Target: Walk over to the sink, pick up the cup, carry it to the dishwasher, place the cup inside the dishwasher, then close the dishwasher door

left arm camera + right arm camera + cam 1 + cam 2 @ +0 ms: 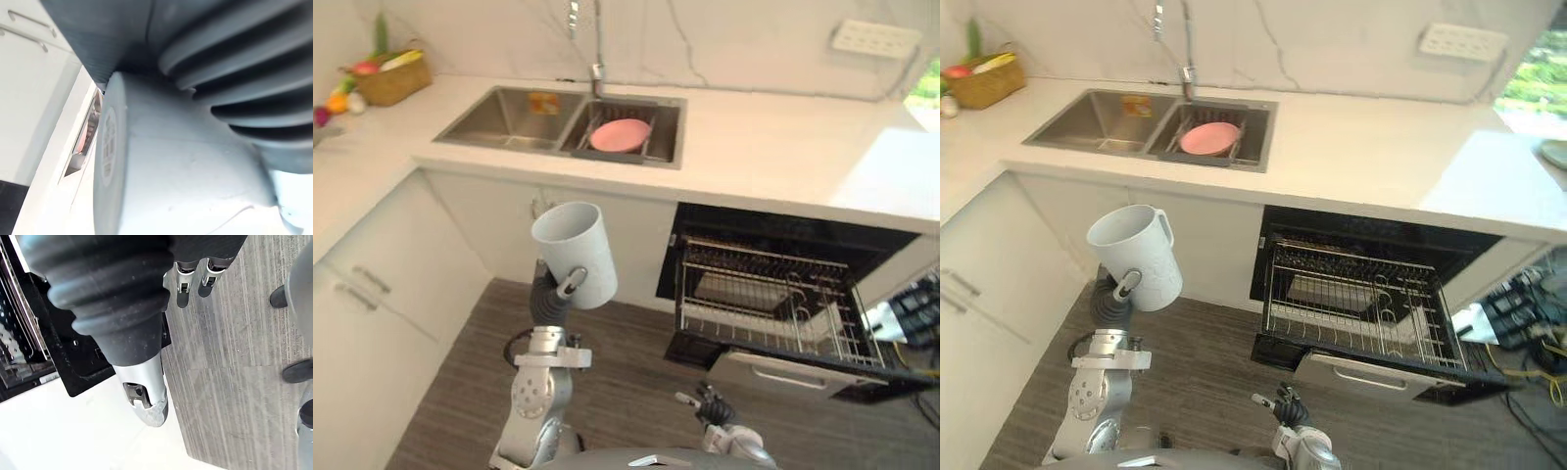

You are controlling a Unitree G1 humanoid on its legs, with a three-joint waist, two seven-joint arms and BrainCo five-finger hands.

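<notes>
Pale grey-white, the mug (576, 245) is up in the air in your left robot hand (571, 283), which is closed round its lower part; one dark-tipped finger shows curled against the mug's side. The mug is tilted with its mouth upward, and in the right eye view its handle shows on the side towards the dishwasher (773, 294). It hangs over the wood-grain floor (636, 372), in front of the white cabinet doors (480, 211) below the sink (509, 116). It is to the left of the dishwasher and well apart from it. In your left wrist view the mug's base and wall lie right against the ribbed cover.

You have the dishwasher open under the table (773, 147): its door (783, 372) is folded down and the wire rack (754, 284) is drawn out over it.

Your right robot hand (1285, 401) sits low over the floor in front of the dishwasher. Its fingers are loose and spread and it holds nothing. Your right wrist view shows its thumb (146, 396) straight out.

At the sink, a pink plate (620, 134) lies in the right basin below the tap (598, 39). A wicker basket (391, 83) of fruit stands at the table's far left.
</notes>
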